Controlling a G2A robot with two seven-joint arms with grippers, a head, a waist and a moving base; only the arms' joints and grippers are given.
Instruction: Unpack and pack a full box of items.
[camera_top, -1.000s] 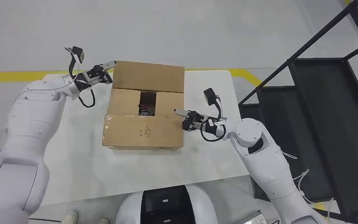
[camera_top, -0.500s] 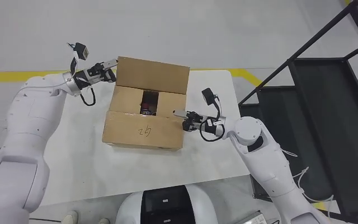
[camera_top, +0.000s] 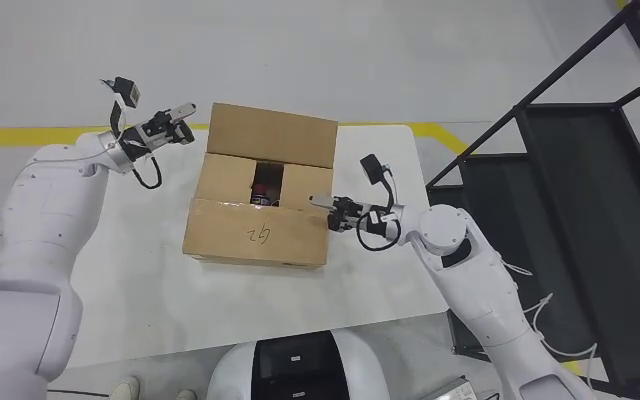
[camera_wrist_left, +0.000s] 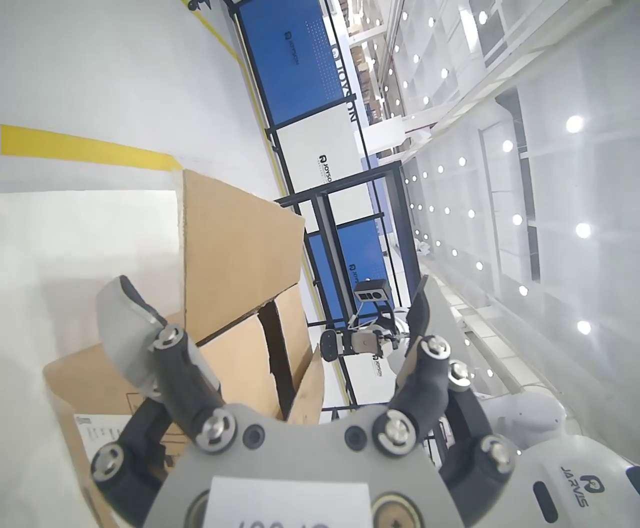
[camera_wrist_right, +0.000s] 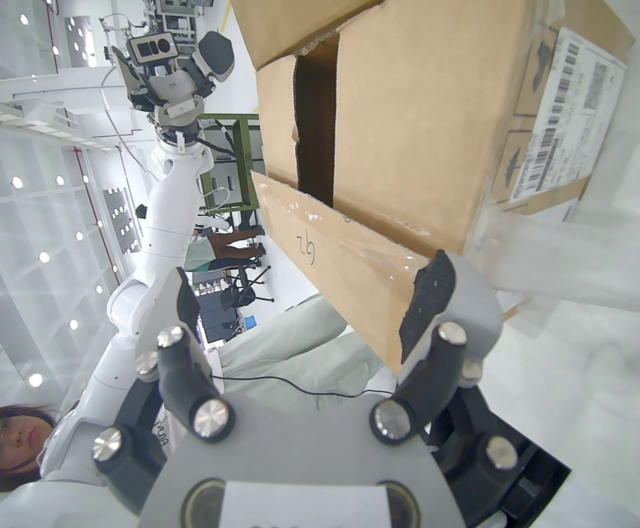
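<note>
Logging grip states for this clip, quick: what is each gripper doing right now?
Left gripper: open, empty, beside the brown cardboard box.
Right gripper: open, empty, by the box's near flap.

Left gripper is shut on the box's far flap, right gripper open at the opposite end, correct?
No: the left gripper is open, clear of the box's far flap, per the top view. The right gripper is open at the opposite end.

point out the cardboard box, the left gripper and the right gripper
cardboard box (camera_top: 255, 236): top view, on its near flap with the handwriting.
left gripper (camera_top: 186, 118): top view, midway between its fingertips.
right gripper (camera_top: 322, 212): top view, midway between its fingertips.
</note>
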